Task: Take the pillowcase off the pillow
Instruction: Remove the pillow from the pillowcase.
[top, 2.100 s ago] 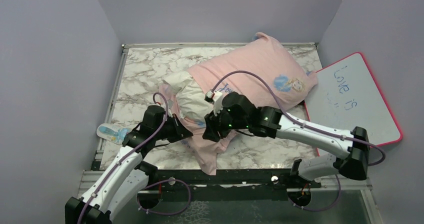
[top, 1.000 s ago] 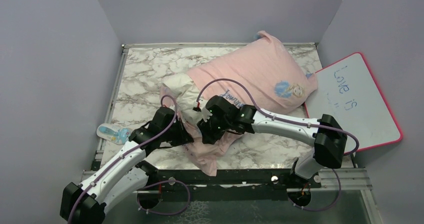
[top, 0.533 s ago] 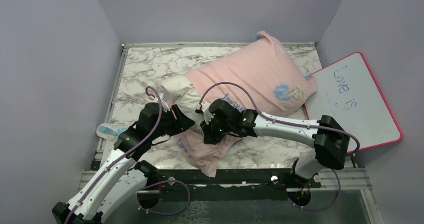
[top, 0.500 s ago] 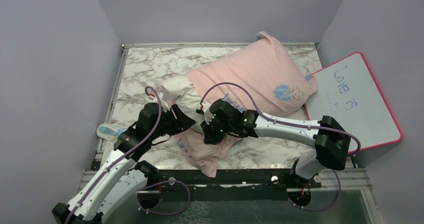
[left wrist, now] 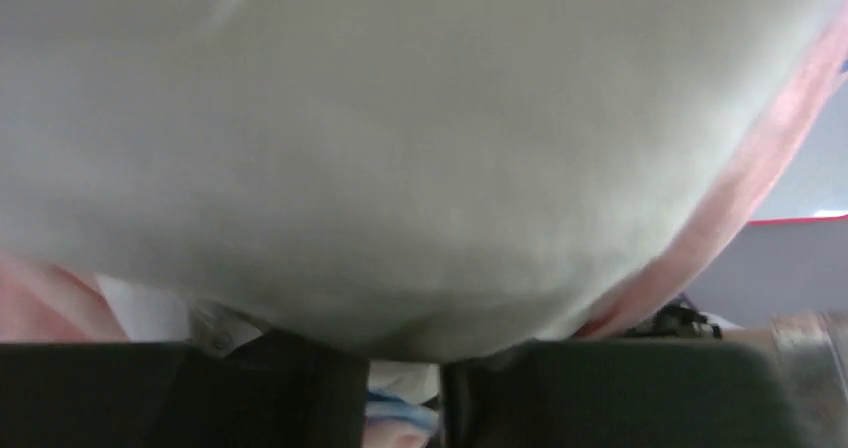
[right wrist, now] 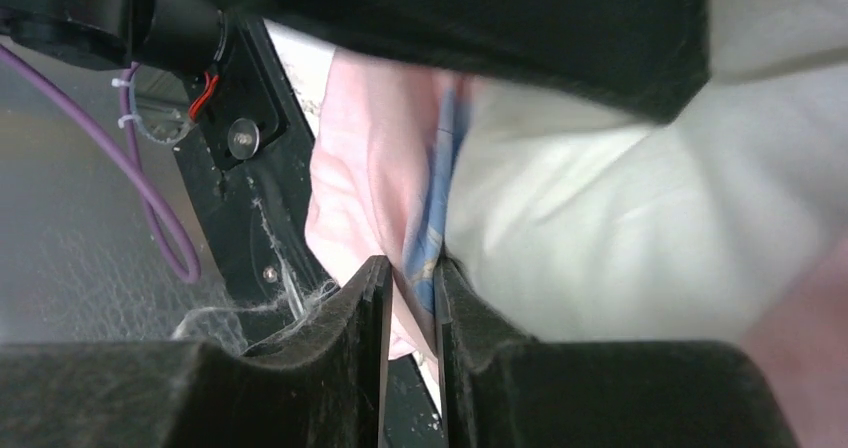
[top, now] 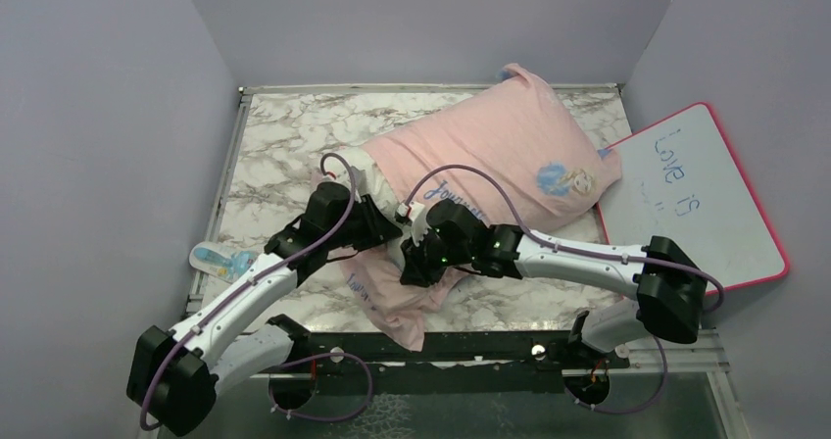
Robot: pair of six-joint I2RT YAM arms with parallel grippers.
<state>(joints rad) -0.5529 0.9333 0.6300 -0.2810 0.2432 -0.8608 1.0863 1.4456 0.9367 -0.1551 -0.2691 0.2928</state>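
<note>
Right gripper (right wrist: 410, 293) is pinched nearly closed on a thin fold of the pillowcase (top: 500, 140), pink and blue layers between its fingers. Left gripper (left wrist: 405, 368) is pressed into the bare white end of the pillow (left wrist: 400, 148). The view is too close and blurred, so I cannot tell if it grips or only pushes.

The covered bulk lies beyond both grippers, its long axis running away from them and off to their right. The open mouth of the case is at the grippers' end, so the case probably has to slide off along that axis. The left gripper is nearer the exposed pillow, the right nearer the loose hem.

Writing: cursive "Journey" on the pink side, partly hidden by the right gripper. "Love is" on the whiteboard (top: 701, 189), further right.
</note>
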